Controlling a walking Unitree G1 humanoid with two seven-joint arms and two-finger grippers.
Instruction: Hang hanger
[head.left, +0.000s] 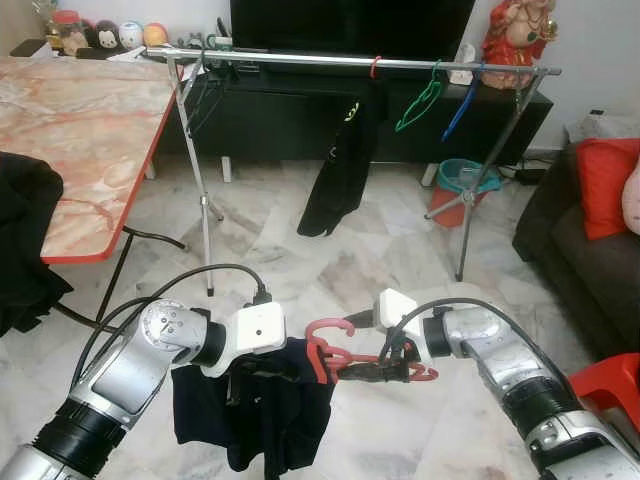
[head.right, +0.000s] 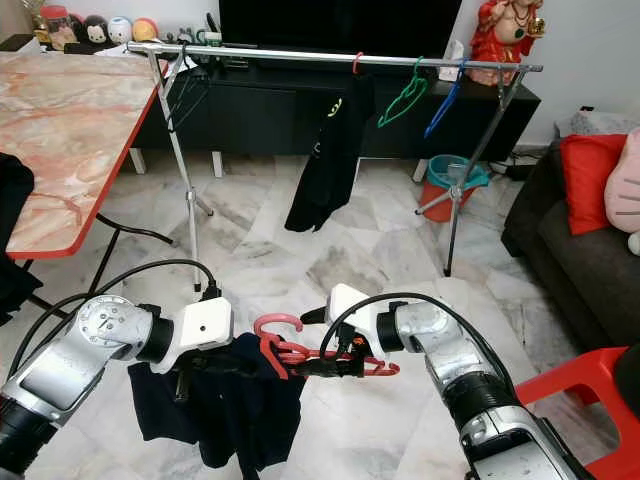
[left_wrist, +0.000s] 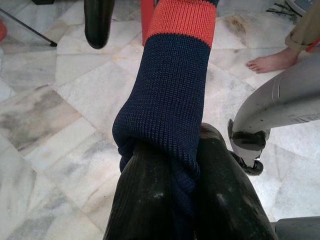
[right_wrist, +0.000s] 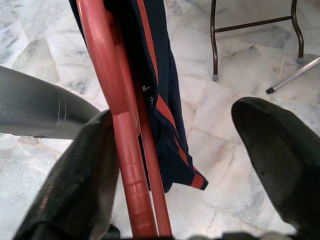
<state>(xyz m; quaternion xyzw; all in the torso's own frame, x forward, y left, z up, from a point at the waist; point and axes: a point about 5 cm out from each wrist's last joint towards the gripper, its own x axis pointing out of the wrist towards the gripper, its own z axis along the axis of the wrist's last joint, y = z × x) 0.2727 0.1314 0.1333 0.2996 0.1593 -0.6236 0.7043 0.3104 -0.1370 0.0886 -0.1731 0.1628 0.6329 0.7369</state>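
Observation:
A red plastic hanger (head.left: 335, 358) hangs low in front of me, its hook (head.left: 330, 325) up, threaded into a dark navy garment with orange bands (head.left: 250, 410). My left gripper (head.left: 248, 378) is shut on the navy knit fabric (left_wrist: 170, 90), pinched between both fingers (left_wrist: 150, 200). My right gripper (head.left: 378, 368) is at the hanger's right end. Its fingers stand apart, and the hanger bar (right_wrist: 117, 115) lies against one finger (right_wrist: 75, 175) while the other finger (right_wrist: 277, 150) is clear of it. A metal clothes rail (head.left: 400, 64) stands across the room ahead.
On the rail hang a black garment (head.left: 340, 165), a green hanger (head.left: 418, 103) and a blue hanger (head.left: 462, 105). A marble-topped table (head.left: 80, 130) is at left, a sofa (head.left: 590, 250) and a red chair (head.left: 610, 385) at right. A person's bare foot (left_wrist: 272, 61) is nearby.

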